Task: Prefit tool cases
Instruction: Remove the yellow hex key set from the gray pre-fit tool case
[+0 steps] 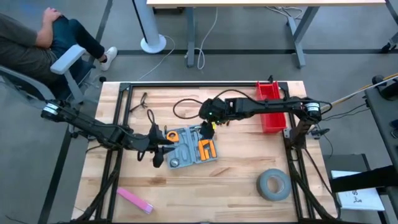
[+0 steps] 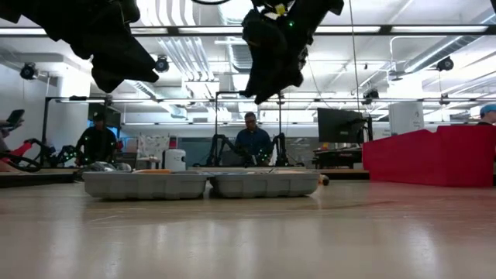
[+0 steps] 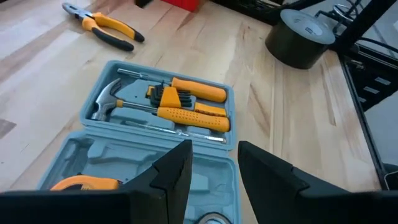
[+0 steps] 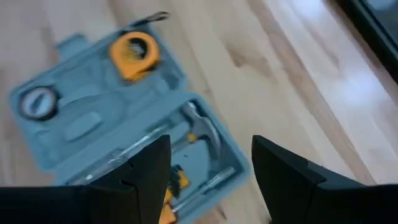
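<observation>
The blue-grey tool case (image 1: pixel 189 146) lies open, both halves flat on the wooden table. One half (image 3: pixel 168 106) holds a hammer, orange-handled screwdrivers and hex keys. The other half (image 4: pixel 93 106) holds an orange tape measure and a round gauge-like piece. My left gripper (image 3: pixel 214 168) hovers open at the case's left end, slanting down over it, with nothing between its fingers. My right gripper (image 4: pixel 211 174) hangs open above the case's far right part (image 1: pixel 208 127), well clear of it in the low view (image 2: pixel 271 77).
A red bin (image 1: pixel 270 106) stands at the far right. A grey tape roll (image 1: pixel 273 185) lies near right, a pink strip (image 1: pixel 134 200) near left. Orange-handled pliers (image 3: pixel 106 28) and a dark cable (image 1: pixel 186 106) lie beyond the case. A person sits beyond the far left corner (image 1: pixel 43 37).
</observation>
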### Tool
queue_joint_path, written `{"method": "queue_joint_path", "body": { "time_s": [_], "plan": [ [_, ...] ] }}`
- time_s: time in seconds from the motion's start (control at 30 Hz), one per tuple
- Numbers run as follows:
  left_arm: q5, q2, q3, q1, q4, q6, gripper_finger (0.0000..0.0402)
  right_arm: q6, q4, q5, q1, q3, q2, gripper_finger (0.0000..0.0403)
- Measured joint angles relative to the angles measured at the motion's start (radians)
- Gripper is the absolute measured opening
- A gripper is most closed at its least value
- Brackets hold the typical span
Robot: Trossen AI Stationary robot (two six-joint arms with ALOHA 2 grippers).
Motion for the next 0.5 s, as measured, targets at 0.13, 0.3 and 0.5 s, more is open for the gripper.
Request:
{"method": "queue_joint_path", "body": {
  "time_s": [0.13, 0.3, 0.5],
  "plan": [
    [-0.021, 0.000, 0.000, 0.000, -0.027, -0.001, 0.0137, -0.031, 0.052, -0.062, 0.010, -0.004, 0.000, 0.0199],
    [-0.023, 0.000, 0.000, 0.000, -0.074, -0.020, 0.0137, -0.055, 0.120, -0.098, 0.016, -0.006, 0.001, 0.0199],
    [-0.050, -0.015, 0.000, 0.000, -0.051, 0.005, 0.0137, -0.060, 0.132, -0.109, 0.020, -0.006, 0.004, 0.0199]
  ]
}}
